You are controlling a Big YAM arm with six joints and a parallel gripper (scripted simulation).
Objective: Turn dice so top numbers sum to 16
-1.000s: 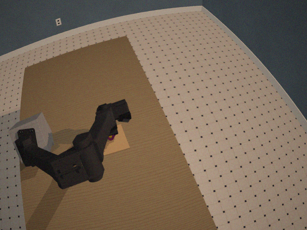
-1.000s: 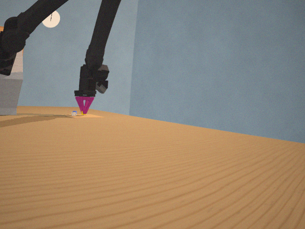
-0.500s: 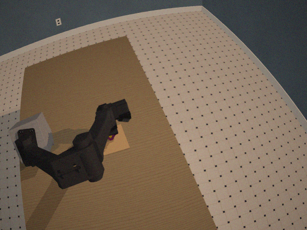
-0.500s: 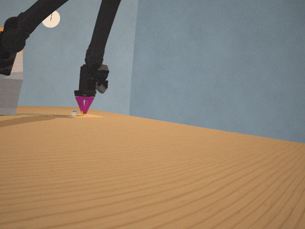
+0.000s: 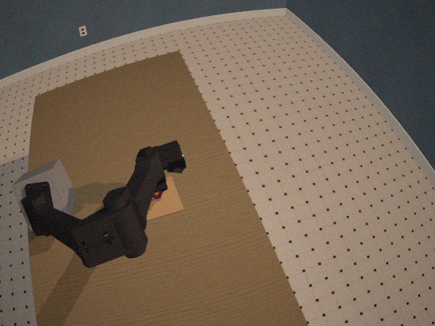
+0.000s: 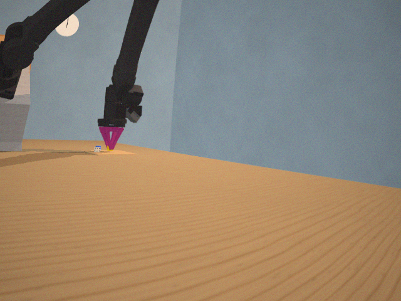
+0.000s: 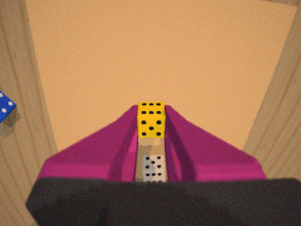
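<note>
At mid-mat (image 5: 168,203) (image 6: 124,152) (image 7: 155,56), hand (image 5: 157,195) (image 6: 109,148) (image 7: 150,114) clamped on yellow die (image 5: 156,193) (image 6: 108,148) (image 7: 151,121). Wrist view: white die (image 6: 97,150) (image 7: 153,168) near, at six o'clock; blue die (image 6: 98,147) (image 7: 6,107) at nine, off the mat on surface (image 5: 122,105) (image 6: 194,226) (image 7: 277,122).

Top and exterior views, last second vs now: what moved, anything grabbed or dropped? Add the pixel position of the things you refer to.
Nothing visibly changed. The black arm (image 5: 140,178) (image 6: 129,42) keeps its pose; the magenta-fingered gripper (image 5: 158,196) (image 6: 110,148) (image 7: 150,114) stays low at the flat, light orange square mat (image 5: 168,205) (image 6: 124,152) (image 7: 155,56). No grab or release shows; it is shut on the yellow cube die with black pips (image 5: 156,193) (image 6: 109,148) (image 7: 151,121) now. The mat hasn't visibly shifted either.
</note>
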